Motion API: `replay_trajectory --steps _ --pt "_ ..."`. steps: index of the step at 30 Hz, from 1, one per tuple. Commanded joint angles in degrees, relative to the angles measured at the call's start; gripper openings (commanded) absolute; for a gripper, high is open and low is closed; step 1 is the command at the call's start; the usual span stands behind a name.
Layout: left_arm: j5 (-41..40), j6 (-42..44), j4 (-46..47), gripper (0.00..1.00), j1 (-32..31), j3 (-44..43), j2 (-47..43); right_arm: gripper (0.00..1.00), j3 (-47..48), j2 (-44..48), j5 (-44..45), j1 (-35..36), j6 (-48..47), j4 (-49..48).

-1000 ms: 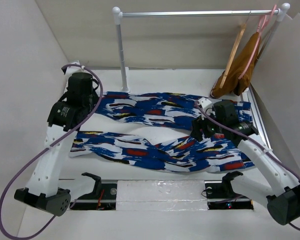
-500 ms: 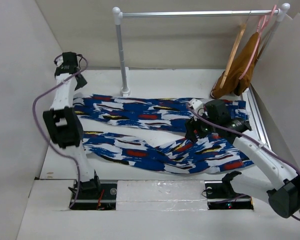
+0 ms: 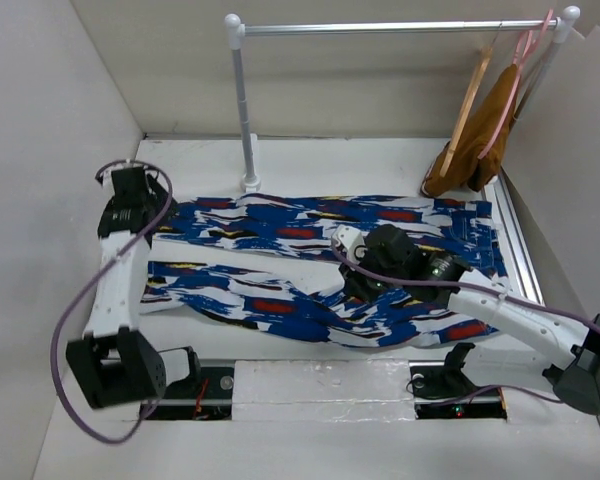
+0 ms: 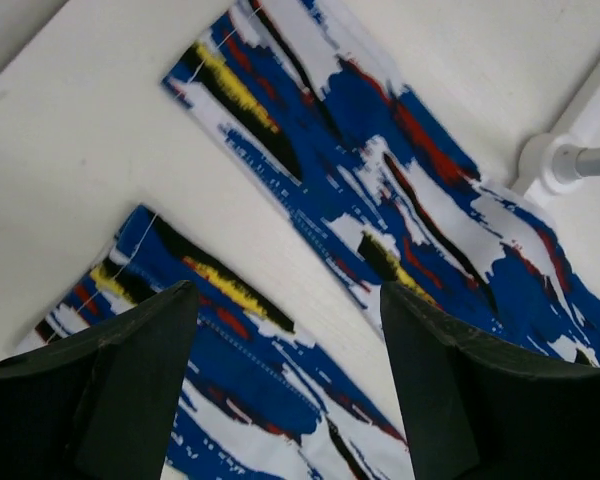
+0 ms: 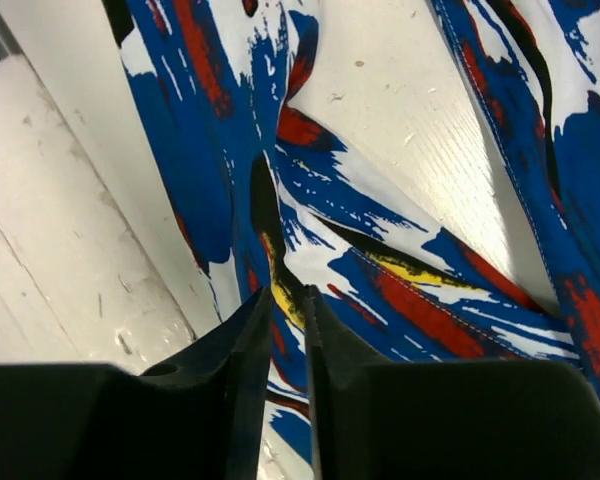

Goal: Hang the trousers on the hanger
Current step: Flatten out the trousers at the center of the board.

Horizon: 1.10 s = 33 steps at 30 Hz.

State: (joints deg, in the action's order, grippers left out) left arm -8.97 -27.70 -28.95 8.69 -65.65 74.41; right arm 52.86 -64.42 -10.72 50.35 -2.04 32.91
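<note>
My right gripper [image 5: 285,300] nearly closed, empty, above the trousers [image 3: 280,225], centre | my left gripper [image 4: 285,290] spread, empty, left edge | trousers flat on table [image 3: 380,165] | hanger [image 3: 470,95] on rail [image 3: 380,28], upper right, unloaded | early: draping all left

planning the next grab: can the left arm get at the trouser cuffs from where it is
Probably yes: the left gripper is open and hangs over the cuff ends of the trousers, with nothing in between.

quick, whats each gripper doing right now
Left gripper: open, holding nothing, above the trousers.
Right gripper: jaws nearly closed, holding nothing, above the trousers.
</note>
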Motion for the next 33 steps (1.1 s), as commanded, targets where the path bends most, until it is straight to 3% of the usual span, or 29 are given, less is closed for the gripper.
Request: replay_trajectory --steps 1,3,4,16,18,20,22,27,33 --pt "3.51 -2.88 4.52 0.70 4.39 10.52 -0.24 0.27 -2.05 2.28 0.61 0.63 0.73 -4.69" --pt "4.57 -3.41 4.08 0.70 6.77 11.15 2.39 0.39 -3.02 3.68 0.53 0.63 0.38 -4.61" --pt "4.49 -3.41 4.69 0.70 7.39 11.85 4.67 0.41 -3.64 4.13 0.44 0.63 0.20 -4.17" --pt "0.63 -5.96 11.45 0.60 8.01 11.77 18.92 0.42 -8.47 11.42 -1.06 1.16 1.95 -1.36" --pt "-0.16 -6.22 12.16 0.43 8.01 11.86 20.24 0.42 -8.74 12.56 -0.62 1.16 1.95 -0.65" --pt "-1.22 -6.66 11.81 0.15 8.01 12.21 22.09 0.42 -8.57 13.27 0.52 1.16 3.80 0.58" --pt "-3.06 -7.10 11.11 0.02 8.01 13.43 22.62 0.42 -7.95 14.23 1.75 1.16 3.89 1.54" --pt "-4.91 -6.57 9.09 0.00 8.01 16.08 15.96 0.42 -5.49 14.33 4.83 0.54 2.75 3.83" --pt "-7.37 -7.63 0.92 0.00 8.01 13.88 -4.51 0.47 -6.19 12.57 5.10 -2.00 -1.46 3.57"
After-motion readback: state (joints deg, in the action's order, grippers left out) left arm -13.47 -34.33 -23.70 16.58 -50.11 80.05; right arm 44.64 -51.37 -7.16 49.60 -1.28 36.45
